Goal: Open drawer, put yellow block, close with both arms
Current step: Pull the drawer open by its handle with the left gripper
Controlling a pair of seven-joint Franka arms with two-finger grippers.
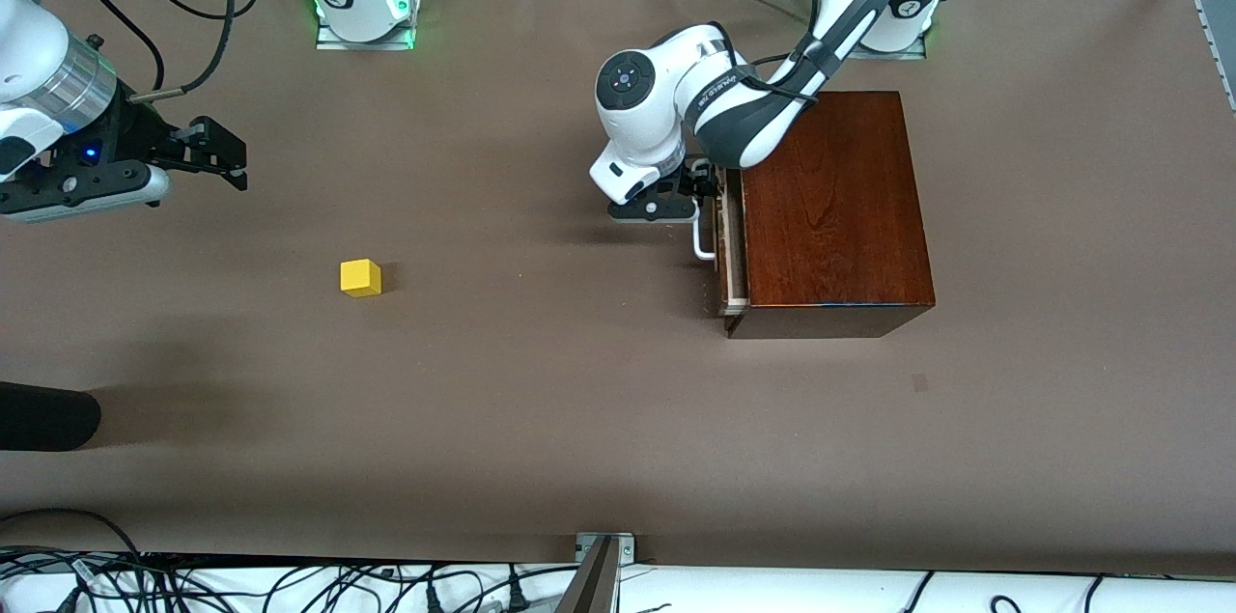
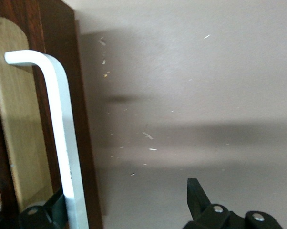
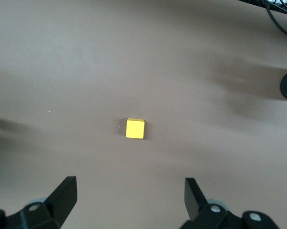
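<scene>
Drawer barely cracked, left hand (image 1: 697,191) at its white handle (image 1: 703,241).
Looks spread around that handle (image 2: 62,143), though grip contact unclear; pull straight out from box (image 1: 835,208), level. Yellow block (image 1: 360,277) well apart toward right arm's end, under wide-open right hand (image 1: 220,154), waiting above. Brown counter (image 1: 579,401), cables along edges.

Desk (image 1: 599,401): flat, covered in a matte brown sheet, faint specks and arm shadows on it.

Directly on the desk:
- Yellow block (image 1: 360,277), a small cube, sits alone toward the right arm's end, well apart from everything else.
- Mahogany-coloured wooden box (image 1: 835,208) stands toward the left arm's end; its drawer (image 1: 731,246) is slightly pulled out, white handle (image 1: 703,241) facing the block's end.
- A dark rounded object (image 1: 43,415) at the view's edge, nearer the front camera than the block.
</scene>
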